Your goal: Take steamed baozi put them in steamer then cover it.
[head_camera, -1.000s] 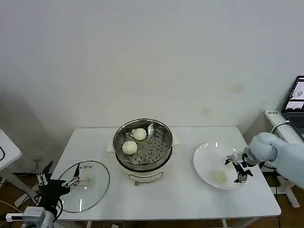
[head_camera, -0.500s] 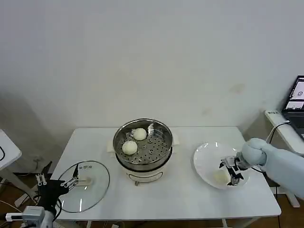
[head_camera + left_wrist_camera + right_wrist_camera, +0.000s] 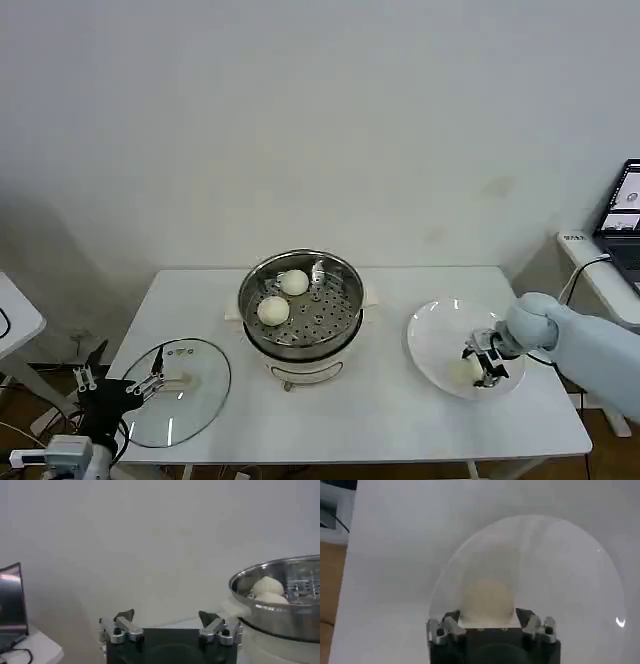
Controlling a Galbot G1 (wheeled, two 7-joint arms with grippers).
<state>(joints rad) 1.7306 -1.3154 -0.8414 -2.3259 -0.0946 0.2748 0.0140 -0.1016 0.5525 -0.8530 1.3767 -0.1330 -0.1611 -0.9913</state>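
The steel steamer (image 3: 300, 305) stands mid-table with two steamed baozi (image 3: 293, 283) (image 3: 273, 311) on its perforated tray; the left wrist view shows that pot (image 3: 280, 610) and its buns (image 3: 267, 587) too. A third baozi (image 3: 464, 371) lies on the white plate (image 3: 435, 335) at the right. My right gripper (image 3: 482, 363) is down over it, open, with one finger on each side of the bun (image 3: 487, 597). The glass cover (image 3: 178, 388) lies flat at the table's left front. My left gripper (image 3: 120, 390) hangs open and empty by the lid's near-left rim.
A laptop (image 3: 625, 215) sits on a side table beyond the table's right edge. Another small white table (image 3: 15, 315) stands to the left. Bare tabletop lies between steamer and plate.
My right gripper has moved left and down across the plate, from beside the baozi to straddling it. The left arm has barely shifted.
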